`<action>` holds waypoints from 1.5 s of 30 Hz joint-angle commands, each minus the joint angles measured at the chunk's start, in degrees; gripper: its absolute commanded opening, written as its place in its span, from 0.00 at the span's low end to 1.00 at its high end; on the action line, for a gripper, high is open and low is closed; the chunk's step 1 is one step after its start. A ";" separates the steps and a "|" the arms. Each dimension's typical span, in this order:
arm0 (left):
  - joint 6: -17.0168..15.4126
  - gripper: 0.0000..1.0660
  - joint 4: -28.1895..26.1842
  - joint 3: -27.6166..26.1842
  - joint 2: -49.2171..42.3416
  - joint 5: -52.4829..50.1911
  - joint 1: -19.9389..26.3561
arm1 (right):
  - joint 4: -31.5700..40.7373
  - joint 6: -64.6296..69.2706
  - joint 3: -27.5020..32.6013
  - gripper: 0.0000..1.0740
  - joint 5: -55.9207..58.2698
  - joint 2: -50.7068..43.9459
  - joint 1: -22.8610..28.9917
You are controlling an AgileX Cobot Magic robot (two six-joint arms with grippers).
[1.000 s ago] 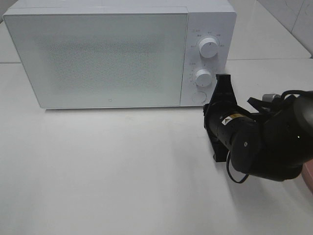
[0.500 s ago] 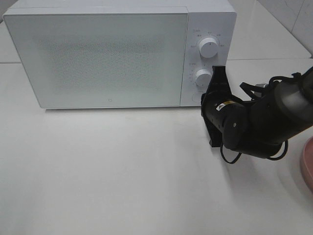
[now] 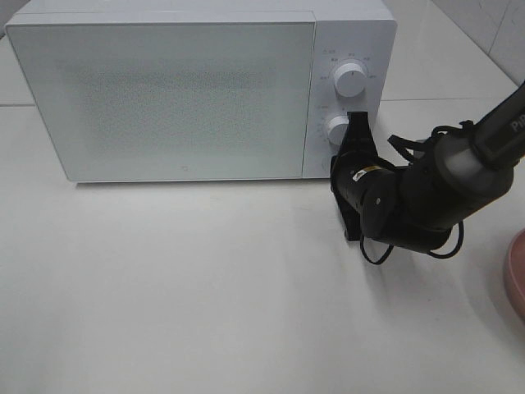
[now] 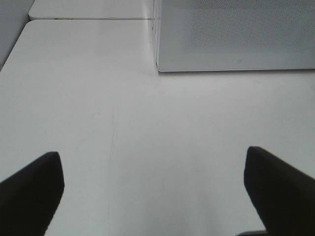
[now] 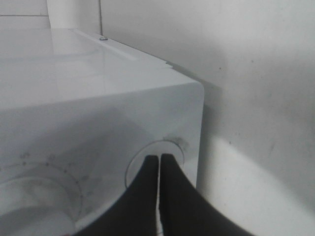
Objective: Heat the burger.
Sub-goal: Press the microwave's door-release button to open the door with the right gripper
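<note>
1. The right gripper (image 5: 158,161), its matte black jaws pressed together and empty, is seemingly touching the round button (image 5: 173,147) of the glossy white microwave (image 3: 180,98).
2. The left gripper (image 4: 155,196) is hovering over the smooth table (image 4: 123,123), jaws wide apart and empty.
3. The burger is not showing in any view.

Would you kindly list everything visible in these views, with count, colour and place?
microwave: one, white, back of the table, door closed
knobs: two, white, one above the other on the microwave's right panel
round button: one, white, below the knobs
plate: one, pink, only its edge shows at the table's right side
table: one, white, under everything
left gripper: one, black, open, above bare table before the microwave
right gripper: one, black, shut, tips on the round button
</note>
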 commanded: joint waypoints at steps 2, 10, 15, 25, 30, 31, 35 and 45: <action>-0.17 0.85 -0.23 0.17 -1.09 -0.80 -0.29 | -0.11 -0.86 -1.38 0.00 0.46 0.97 -1.20; -0.17 0.85 -0.23 0.17 -1.09 -0.80 -0.29 | -0.11 -0.86 -3.95 0.00 0.06 2.35 -1.83; -0.17 0.85 -0.23 0.17 -1.09 -0.80 -0.29 | -0.17 -0.86 -5.39 0.00 -2.01 2.64 -1.83; -0.17 0.85 -0.23 0.17 -1.09 -0.80 -0.29 | -0.17 -1.15 -8.77 0.00 -7.33 2.64 -1.83; -0.17 0.85 -0.23 0.17 -1.09 -0.80 -0.29 | 0.57 -4.24 -11.75 0.00 -11.40 2.64 -1.83; -0.17 0.85 -0.23 0.17 -1.09 -0.80 -0.29 | 0.57 -4.24 -11.75 0.00 -11.40 2.64 -1.83; -0.17 0.85 -0.23 0.17 -1.09 -0.80 -0.29 | 0.92 -5.39 -13.81 0.00 -12.95 3.04 -1.83; -0.11 0.85 -0.23 0.17 -1.09 -0.80 -0.29 | 0.97 -7.10 -15.01 0.00 -13.46 3.84 -1.83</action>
